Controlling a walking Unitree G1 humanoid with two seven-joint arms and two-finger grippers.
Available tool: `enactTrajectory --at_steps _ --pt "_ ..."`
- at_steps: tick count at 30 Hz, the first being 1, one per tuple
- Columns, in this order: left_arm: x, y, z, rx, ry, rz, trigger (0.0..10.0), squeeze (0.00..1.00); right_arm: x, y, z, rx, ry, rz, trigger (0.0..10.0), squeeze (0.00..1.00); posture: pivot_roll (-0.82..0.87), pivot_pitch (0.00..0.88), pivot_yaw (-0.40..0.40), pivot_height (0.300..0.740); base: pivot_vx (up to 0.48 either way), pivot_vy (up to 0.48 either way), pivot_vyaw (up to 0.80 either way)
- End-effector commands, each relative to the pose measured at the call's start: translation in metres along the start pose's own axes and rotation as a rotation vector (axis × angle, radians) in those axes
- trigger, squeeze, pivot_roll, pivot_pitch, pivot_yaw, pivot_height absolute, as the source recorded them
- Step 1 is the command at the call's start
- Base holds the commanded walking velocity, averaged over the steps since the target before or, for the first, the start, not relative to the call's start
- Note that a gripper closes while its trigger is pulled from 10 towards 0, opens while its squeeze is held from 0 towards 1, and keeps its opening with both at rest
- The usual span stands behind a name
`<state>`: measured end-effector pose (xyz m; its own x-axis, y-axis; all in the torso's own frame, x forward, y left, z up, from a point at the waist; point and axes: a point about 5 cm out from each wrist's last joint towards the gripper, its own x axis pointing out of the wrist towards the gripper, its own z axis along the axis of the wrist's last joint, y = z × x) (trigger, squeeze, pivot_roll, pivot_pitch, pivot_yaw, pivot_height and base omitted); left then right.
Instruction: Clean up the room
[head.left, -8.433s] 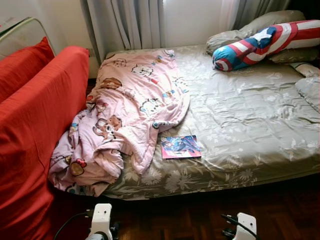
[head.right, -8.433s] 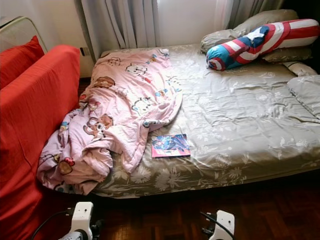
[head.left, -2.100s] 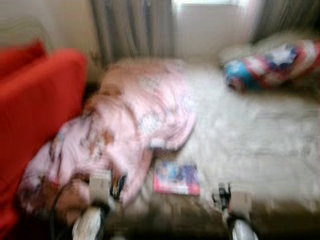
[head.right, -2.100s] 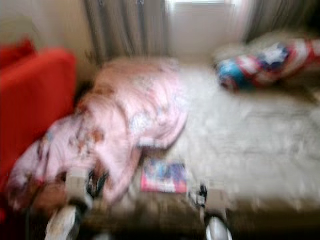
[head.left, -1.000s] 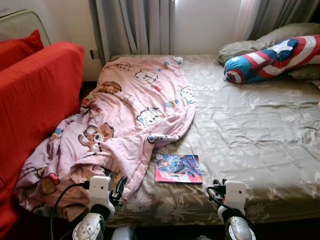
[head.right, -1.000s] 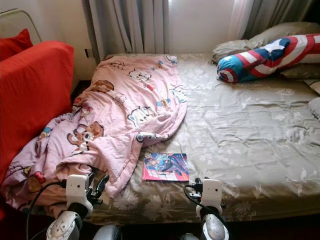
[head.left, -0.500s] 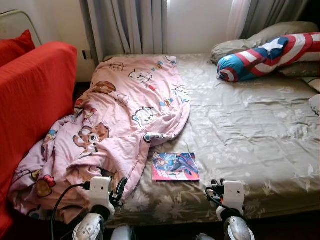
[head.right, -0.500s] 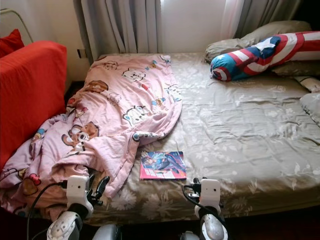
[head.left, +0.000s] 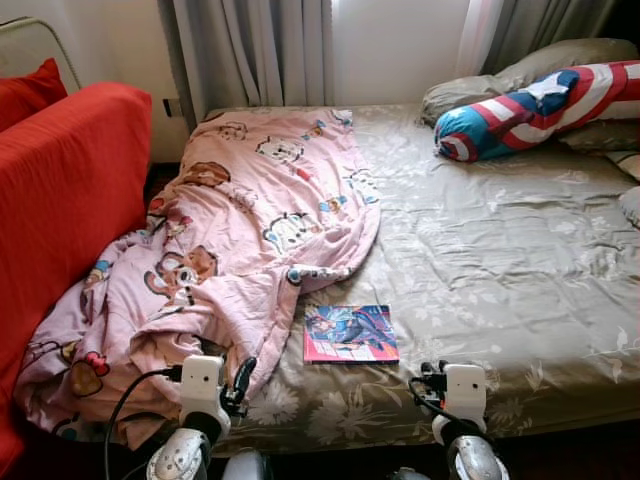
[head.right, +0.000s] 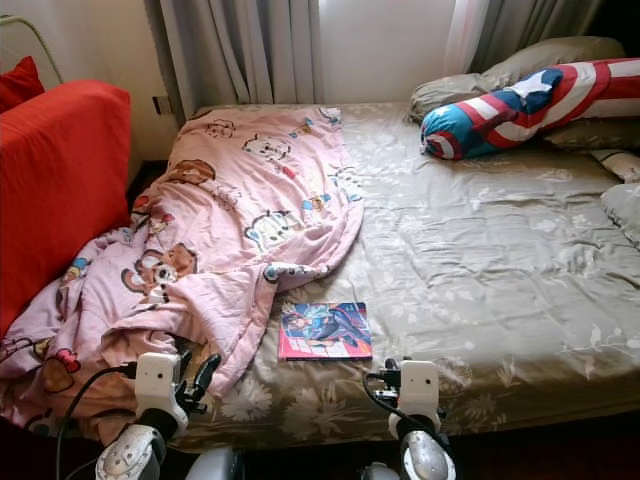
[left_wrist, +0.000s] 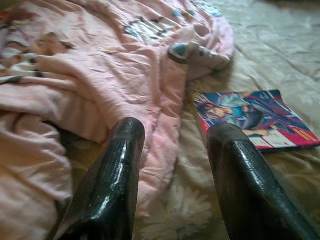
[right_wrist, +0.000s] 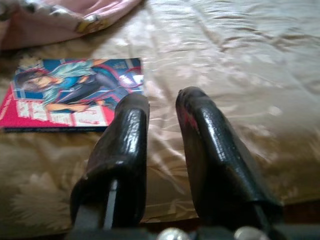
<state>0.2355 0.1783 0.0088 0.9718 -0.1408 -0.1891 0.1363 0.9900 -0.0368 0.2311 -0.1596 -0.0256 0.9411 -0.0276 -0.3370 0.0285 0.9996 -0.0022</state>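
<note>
The robot now stands at the foot of the bed (head.left: 520, 300), having closed in from farther back across the wooden floor; over the last second the scene has barely shifted, which suggests the approach is finished and the reaching can start. Both arms are raised over the near edge of the mattress. The left gripper (left_wrist: 172, 150) hovers with its jaws spread wide, above the hem of the crumpled pink blanket (head.left: 250, 230) where it meets the bedsheet. The right gripper (right_wrist: 160, 107) hangs above bare sheet with its jaws parted by a narrow gap, holding nothing.

The comic book (head.left: 350, 333) lies flat near the foot edge of the bed, just beside the blanket's trailing corner and between the two arms, closer to the right one. It looks the likeliest first item to tidy. The blanket spills off the bed's left corner toward the red sofa (head.left: 70, 200), which hems in that side. The sheet to the right of the book is open. A striped bolster (head.left: 540, 100) rests against pillows at the far end, well apart.
</note>
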Motion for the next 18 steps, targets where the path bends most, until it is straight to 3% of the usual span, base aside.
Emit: enactTrajectory --at_steps 1,18 --pt "-0.0005 0.0036 -0.0025 0.006 0.010 0.001 10.0 0.00 0.0017 0.0041 0.0024 0.001 -0.011 0.013 10.0 0.00 -0.02 0.015 -0.010 0.641 0.244 0.000 0.66" --pt "0.0040 0.0087 -0.0088 0.004 0.028 0.003 10.0 0.00 0.0017 0.0061 0.0027 0.017 -0.013 0.021 10.0 0.00 -0.02 0.015 -0.009 0.641 0.253 0.000 0.00"
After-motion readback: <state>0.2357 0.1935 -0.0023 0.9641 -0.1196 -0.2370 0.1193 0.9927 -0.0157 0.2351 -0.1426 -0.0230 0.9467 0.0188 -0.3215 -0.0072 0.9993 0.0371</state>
